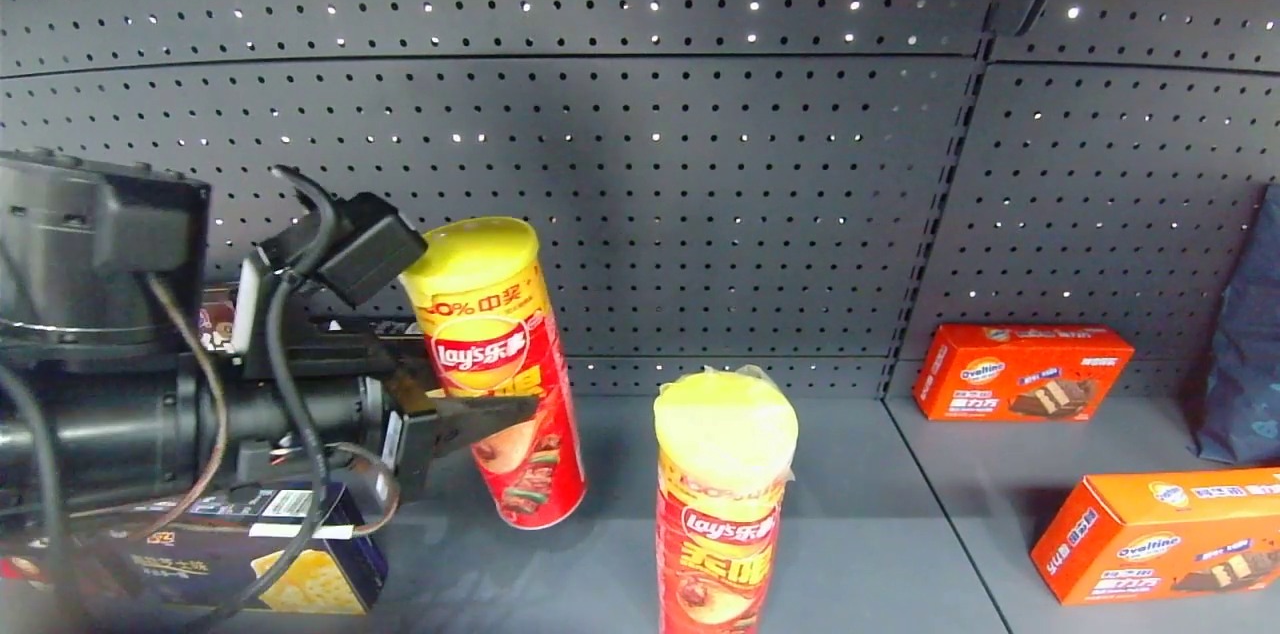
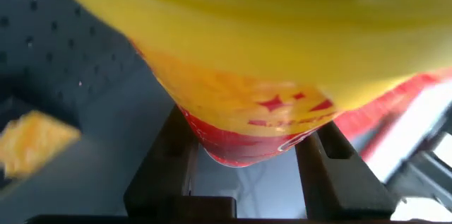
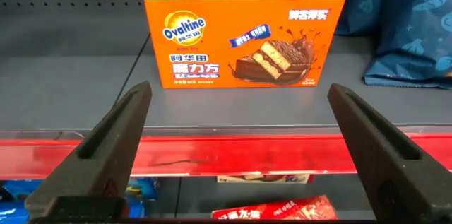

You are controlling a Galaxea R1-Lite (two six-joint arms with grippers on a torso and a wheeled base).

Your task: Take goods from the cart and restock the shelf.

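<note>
**Chip can going onto the shelf, not yet let go**

The left tool point(image 1: 470, 389) is closed on the middle of a chip can point(image 1: 485, 309), one finger point(image 2: 169, 164) on each side of the tube. The can leans, its lid towards the robot's left. Its base is at or just above the shelf point(image 1: 880, 514); I cannot tell whether they touch. It sits behind and apart from a second chip can point(image 1: 725, 504), which stands upright.

This looks like the placing step, close to done. The next move calls for righting the can, seating its base flat, then opening and backing out without tipping it.

The left arm comes in roughly level from the left, above a dark box point(image 1: 260, 564). The right tool point(image 3: 240, 150) gapes wide, holding nothing, facing an orange box point(image 3: 244, 37).
</note>
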